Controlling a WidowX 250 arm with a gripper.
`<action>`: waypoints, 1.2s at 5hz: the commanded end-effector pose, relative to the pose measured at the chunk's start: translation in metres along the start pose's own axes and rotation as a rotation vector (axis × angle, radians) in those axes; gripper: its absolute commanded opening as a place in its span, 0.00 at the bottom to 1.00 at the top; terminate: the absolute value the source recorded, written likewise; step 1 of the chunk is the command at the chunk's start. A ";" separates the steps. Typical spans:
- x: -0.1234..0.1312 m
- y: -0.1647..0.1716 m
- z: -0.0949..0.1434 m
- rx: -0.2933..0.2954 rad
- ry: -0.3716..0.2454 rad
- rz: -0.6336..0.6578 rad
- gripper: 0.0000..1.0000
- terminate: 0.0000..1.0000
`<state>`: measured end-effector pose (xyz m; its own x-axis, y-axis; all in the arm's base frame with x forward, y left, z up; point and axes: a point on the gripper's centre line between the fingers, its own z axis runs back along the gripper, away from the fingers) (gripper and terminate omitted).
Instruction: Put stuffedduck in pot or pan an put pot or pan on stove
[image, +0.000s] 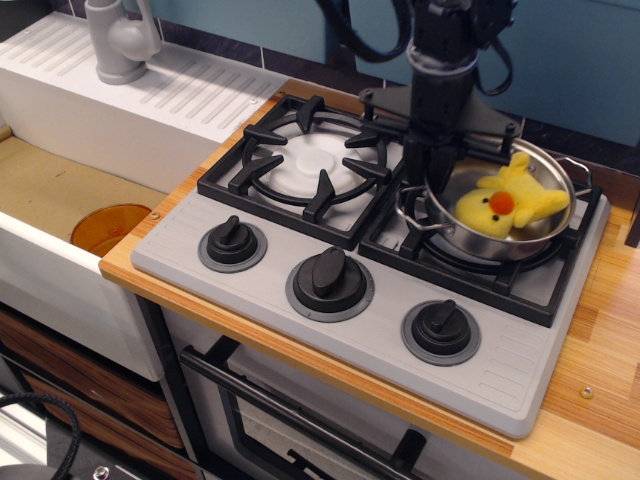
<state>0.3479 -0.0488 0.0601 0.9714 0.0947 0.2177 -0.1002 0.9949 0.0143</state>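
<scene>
- The small yellow plush duck with an orange-red beak (512, 200) lies inside the shiny round stainless-steel pot (470, 232), beak turned up towards the camera, wings spread against the far wall.
- The pot sits on the right-hand black grate (520, 280) of the grey toy cooktop (380, 330), tipped a little, its left rim riding higher than its right.
- One thin wire loop handle (412, 212) pokes out on the left of the pot, the other (578, 170) shows at the far right.
- The black robot hand (432, 172) hangs straight down at the pot's left rim, right by that left handle.
- Its fingers are hard to make out against the dark body and the pot wall, but they are nearly closed at the rim; whether they grip it, I cannot tell.
- The left-hand black grate (310, 165) over its white burner disc (305, 160) carries nothing.
- Three black round knobs (329, 272) line the front of the cooktop.
- The cooktop rests on a light wooden surface (600, 350).
- Off to the left, a white sink basin (60, 200) with a grey tap (120, 40) behind it, and an orange round disc (108, 228) lying in the basin.
</scene>
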 end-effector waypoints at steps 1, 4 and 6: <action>0.014 -0.004 0.044 0.019 0.001 -0.007 0.00 0.00; 0.017 0.038 0.077 0.047 0.064 -0.083 0.00 0.00; 0.031 0.079 0.064 0.025 0.044 -0.143 0.00 0.00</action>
<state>0.3462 0.0313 0.1123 0.9927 -0.0481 0.1109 0.0420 0.9975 0.0563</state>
